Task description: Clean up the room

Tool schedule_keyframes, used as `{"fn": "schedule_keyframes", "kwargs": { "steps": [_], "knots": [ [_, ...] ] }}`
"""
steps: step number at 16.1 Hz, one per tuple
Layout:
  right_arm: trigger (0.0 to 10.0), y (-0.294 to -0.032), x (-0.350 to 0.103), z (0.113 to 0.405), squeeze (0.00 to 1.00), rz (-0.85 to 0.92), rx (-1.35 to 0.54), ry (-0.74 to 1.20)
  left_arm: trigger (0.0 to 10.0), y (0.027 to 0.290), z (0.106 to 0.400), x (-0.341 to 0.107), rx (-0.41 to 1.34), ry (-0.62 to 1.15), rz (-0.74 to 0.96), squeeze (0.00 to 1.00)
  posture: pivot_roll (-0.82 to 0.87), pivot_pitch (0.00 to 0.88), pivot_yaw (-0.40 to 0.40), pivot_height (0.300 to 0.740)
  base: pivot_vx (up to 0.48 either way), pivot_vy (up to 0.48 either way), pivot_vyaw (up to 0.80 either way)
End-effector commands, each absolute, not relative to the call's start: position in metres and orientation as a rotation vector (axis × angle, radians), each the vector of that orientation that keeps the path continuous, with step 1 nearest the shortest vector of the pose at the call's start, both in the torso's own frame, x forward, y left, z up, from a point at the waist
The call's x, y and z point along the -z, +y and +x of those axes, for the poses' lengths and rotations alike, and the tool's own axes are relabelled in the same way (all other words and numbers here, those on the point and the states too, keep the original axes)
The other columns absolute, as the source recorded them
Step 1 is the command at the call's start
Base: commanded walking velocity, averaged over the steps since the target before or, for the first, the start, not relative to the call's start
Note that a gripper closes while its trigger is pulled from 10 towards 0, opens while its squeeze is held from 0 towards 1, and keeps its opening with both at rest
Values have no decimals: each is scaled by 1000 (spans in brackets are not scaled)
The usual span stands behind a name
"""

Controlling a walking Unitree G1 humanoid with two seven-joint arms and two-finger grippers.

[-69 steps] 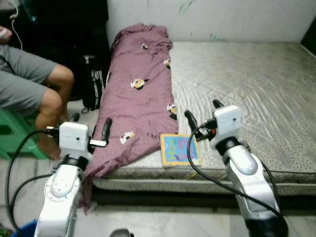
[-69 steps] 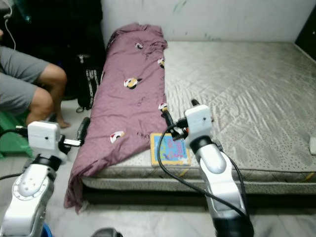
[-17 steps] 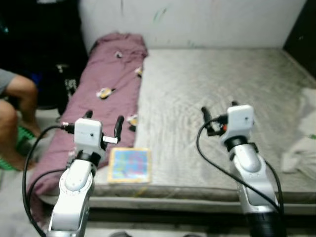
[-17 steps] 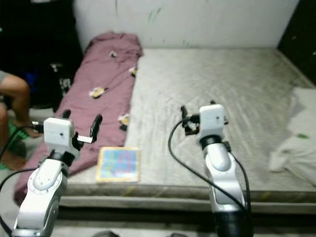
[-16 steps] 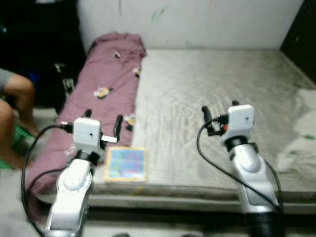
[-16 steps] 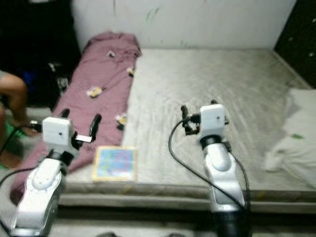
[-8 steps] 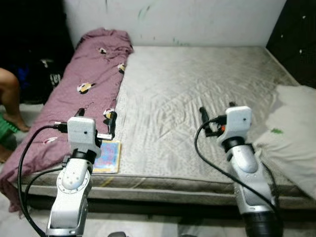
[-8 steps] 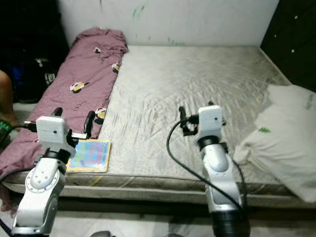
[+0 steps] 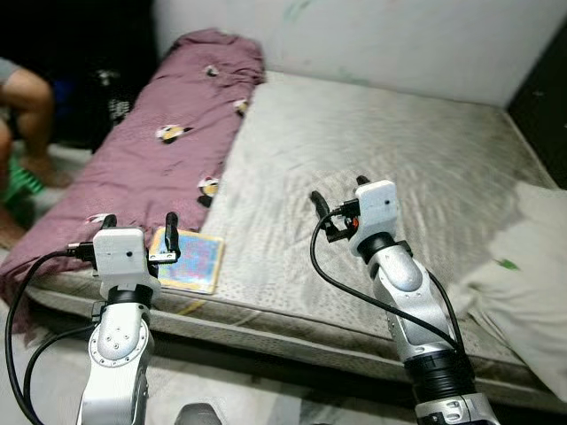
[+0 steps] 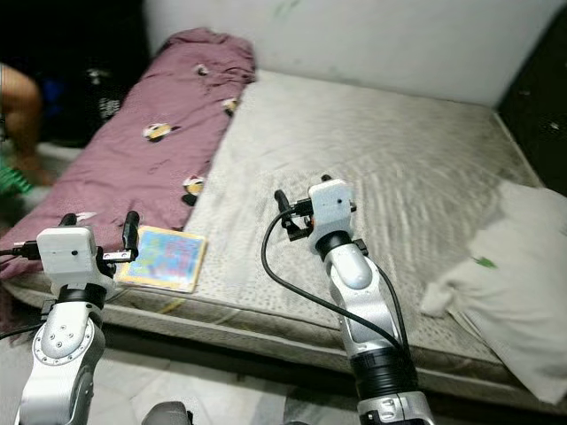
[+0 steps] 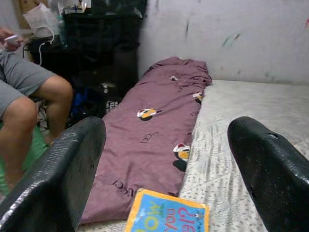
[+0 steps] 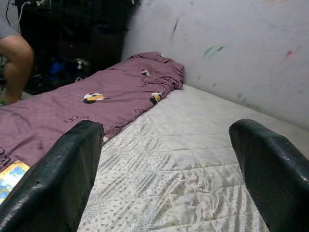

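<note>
On the mattress (image 9: 372, 150) I log a purple blanket (image 9: 168, 133), book (image 9: 188, 260) at its near edge, pillow (image 10: 518, 283), my left gripper (image 9: 139, 231) and right gripper (image 9: 338, 195) both spread, empty.

The person (image 9: 19, 124) at the far left is being cut off by the picture's edge; only the legs are showing. The white pillow (image 10: 505, 292) at the right is running out of the frame. The left gripper (image 9: 137, 228) is covering the near left corner of the colourful book (image 9: 190, 262). The book's title is being cut off in the left wrist view.
</note>
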State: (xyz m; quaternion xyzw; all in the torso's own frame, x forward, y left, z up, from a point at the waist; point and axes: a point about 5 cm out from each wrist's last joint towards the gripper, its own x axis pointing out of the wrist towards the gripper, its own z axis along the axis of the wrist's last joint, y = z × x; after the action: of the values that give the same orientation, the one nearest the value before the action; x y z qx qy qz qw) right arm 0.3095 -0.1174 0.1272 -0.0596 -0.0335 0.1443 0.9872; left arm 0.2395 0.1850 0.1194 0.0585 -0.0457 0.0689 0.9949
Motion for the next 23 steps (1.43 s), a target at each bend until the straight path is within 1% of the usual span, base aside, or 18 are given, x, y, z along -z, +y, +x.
{"fn": "schedule_keyframes", "kwargs": {
  "steps": [1,2,4,5,6,8,9,10,11,12,13,15,17,18,19,20,23],
  "knots": [
    [10000,-123,-123,306,0,-145,-254,-58,10000,182,240,-122,-138,-105,118,0,119,0,-100,740,0,0,0],
    [10000,-125,-121,303,0,-157,-235,-59,10000,182,239,-122,-135,-107,118,0,116,0,-94,740,0,0,0],
    [10000,-125,-108,297,0,-124,-254,-38,10000,181,237,-117,-117,-98,138,0,122,0,-101,740,0,0,0],
    [10000,-127,-107,301,0,-124,-230,-31,10000,184,241,-114,-122,-85,142,0,115,0,-111,740,0,0,0],
    [10000,-128,-109,305,0,-160,-249,-29,10000,187,249,-114,-143,-68,104,0,96,0,-128,740,0,0,0],
    [10000,-134,-123,309,0,-151,-248,-67,10000,182,256,-123,-119,-67,80,0,98,0,-125,740,0,0,0],
    [10000,-134,-129,313,0,-157,-248,-73,10000,179,260,-129,-89,-81,72,0,91,0,-117,740,0,0,0],
    [10000,-129,-127,314,0,-145,-227,-78,10000,180,256,-116,-56,-65,18,0,60,0,-103,740,0,0,0],
    [10000,-128,-128,313,0,-142,-192,-79,10000,185,255,-110,-118,-37,20,0,45,0,-80,740,0,0,0],
    [10000,-125,-134,303,0,-118,-233,-123,10000,183,255,-113,-113,-39,19,0,50,0,-71,740,0,0,0],
    [10000,-124,-133,298,0,-137,-235,-136,10000,183,256,-114,-96,-41,31,0,46,0,-55,740,0,0,0],
    [10000,-126,-124,295,0,-50,-211,-70,10000,191,262,-115,-127,-45,51,0,31,0,-42,740,0,0,0],
    [10000,-130,-125,293,0,-73,-186,-91,10000,192,265,-114,-110,-45,58,0,10,0,-22,740,0,0,0],
    [10000,-134,-127,290,0,-60,-159,-94,10000,187,264,-115,-86,-40,51,0,-2,0,-8,740,0,0,0],
    [10000,-136,-128,288,0,-74,-155,-98,10000,182,264,-115,-51,-37,41,0,-4,0,-6,740,0,0,0],
    [10000,-137,-125,283,0,-48,-164,-88,10000,175,262,-113,-10,-31,39,0,-11,0,1,740,0,0,0],
    [10000,-137,-119,274,0,-99,-183,-63,10000,168,253,-107,11,-6,40,0,-9,0,-6,740,0,0,0]
  ]
}}
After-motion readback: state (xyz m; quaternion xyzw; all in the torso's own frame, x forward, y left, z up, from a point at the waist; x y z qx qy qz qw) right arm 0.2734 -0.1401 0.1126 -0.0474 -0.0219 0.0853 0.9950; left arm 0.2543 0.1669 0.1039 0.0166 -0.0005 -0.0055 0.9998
